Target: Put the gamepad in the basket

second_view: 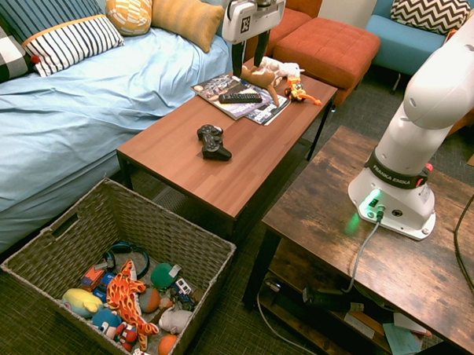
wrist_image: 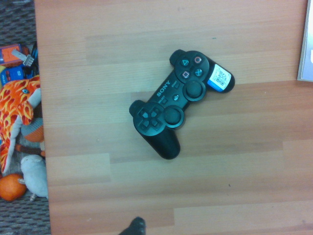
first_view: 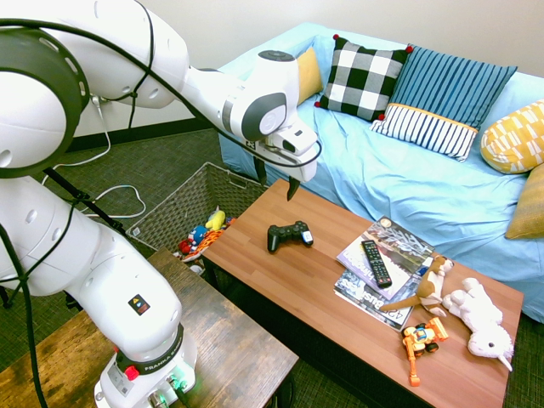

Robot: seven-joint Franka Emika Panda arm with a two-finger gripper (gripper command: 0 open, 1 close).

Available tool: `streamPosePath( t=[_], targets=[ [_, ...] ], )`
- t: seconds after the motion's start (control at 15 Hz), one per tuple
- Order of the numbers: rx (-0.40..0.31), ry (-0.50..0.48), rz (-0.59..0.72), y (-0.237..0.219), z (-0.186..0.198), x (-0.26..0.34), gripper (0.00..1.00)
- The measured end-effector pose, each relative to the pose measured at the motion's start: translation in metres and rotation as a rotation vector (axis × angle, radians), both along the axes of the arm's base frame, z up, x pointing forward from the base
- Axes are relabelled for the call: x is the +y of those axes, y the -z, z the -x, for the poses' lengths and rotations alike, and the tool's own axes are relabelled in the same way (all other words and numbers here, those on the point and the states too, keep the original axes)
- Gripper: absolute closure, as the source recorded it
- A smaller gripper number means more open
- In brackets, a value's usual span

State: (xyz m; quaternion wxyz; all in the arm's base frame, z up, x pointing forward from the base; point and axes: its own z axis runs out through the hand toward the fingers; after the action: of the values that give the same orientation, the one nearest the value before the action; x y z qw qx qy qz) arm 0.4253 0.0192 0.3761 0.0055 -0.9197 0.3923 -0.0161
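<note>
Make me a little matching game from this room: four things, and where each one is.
1. gamepad
2. remote control
3. gripper
4. flame-patterned toy

A. lying on the magazines
B. in the basket
C. alone on bare wood of the low table
D. open, up in the air

Right pairs: 1-C, 2-A, 3-D, 4-B

First exterior view — looking down from behind arm's base, facing light-blue-draped sofa (first_view: 374, 144). Second exterior view — looking down from one end of coffee table, wicker basket (second_view: 122, 275) nearest. Wrist view — hanging close above, facing straight down. Exterior views sharing sofa, basket, wood-topped coffee table (second_view: 215, 145); wrist view showing tabletop.
</note>
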Motion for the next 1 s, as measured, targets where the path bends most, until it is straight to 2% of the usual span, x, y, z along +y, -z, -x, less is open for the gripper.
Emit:
streamPosePath(
  t=[0.2,0.47,0.67,1.0],
  targets=[
    [-0.005,0.039,-0.003,0.000,-0.002,0.001,0.00],
    [0.021,0.208,-0.024,0.016,-0.014,0.006,0.00],
    [0.055,0.318,-0.041,0.045,-0.035,0.019,0.00],
    [0.097,0.367,-0.039,0.122,-0.085,0.042,0.00]
  ],
)
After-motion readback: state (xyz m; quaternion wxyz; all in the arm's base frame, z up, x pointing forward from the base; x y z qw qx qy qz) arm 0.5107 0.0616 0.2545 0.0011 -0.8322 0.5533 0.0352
